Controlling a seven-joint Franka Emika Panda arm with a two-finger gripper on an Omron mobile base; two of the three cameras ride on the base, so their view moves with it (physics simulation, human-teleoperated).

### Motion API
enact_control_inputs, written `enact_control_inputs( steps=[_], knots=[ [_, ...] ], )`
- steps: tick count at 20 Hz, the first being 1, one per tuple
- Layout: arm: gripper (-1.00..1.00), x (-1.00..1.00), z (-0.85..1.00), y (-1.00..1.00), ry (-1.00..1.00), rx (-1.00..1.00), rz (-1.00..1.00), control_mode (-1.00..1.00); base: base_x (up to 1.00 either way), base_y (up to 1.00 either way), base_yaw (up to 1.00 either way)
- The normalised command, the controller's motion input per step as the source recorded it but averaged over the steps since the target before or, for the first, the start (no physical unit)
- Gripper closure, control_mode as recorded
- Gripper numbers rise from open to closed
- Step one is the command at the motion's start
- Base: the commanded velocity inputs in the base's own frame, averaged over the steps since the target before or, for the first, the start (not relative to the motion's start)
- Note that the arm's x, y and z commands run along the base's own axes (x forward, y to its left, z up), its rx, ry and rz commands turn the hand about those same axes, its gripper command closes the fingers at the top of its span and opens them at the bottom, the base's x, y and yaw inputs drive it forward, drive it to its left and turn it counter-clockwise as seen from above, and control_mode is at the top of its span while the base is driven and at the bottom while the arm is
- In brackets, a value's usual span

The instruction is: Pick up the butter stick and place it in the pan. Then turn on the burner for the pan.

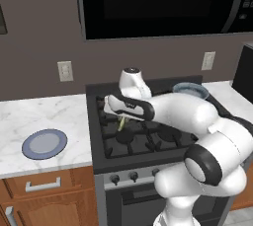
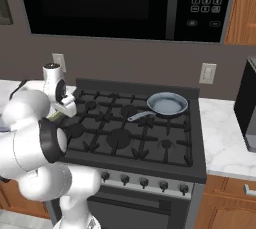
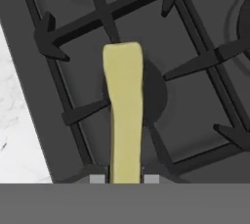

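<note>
We note the butter stick (image 3: 124, 115) clamped by one end in the gripper (image 3: 124, 179), hanging above the stove's (image 1: 148, 143) left burners, well apart from the pan (image 2: 168, 104) at right rear; it could slip or snag the grate in transit

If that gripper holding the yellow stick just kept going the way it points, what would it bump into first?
Probably the stove's black grate over a burner: the butter stick in the gripper would touch first, though depth is unclear.

You see yellowish-olive butter (image 3: 124, 115), a blue-grey pan (image 2: 167, 104), black grates (image 2: 125, 123), white-veined marble counter (image 1: 44, 114), a blue plate (image 1: 44, 143).
</note>
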Motion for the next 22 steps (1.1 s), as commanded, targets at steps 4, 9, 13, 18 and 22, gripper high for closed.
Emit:
enact_control_inputs(
  steps=[4,9,13,18,22],
  knots=[
    [1.00,0.00,0.33,-0.74,0.00,0.00,0.06,-1.00,0.00,0.00,0.00],
    [1.00,0.00,0.16,-0.83,0.00,-0.02,0.09,-1.00,0.00,0.00,0.00],
    [1.00,0.00,0.01,-0.89,0.00,-0.03,0.11,-1.00,0.00,0.00,0.00],
    [1.00,0.00,0.02,-0.93,0.00,-0.03,0.09,-1.00,0.00,0.00,0.00],
    [1.00,0.02,0.06,-0.93,0.00,-0.01,0.04,-1.00,0.00,0.00,0.00]
  ],
)
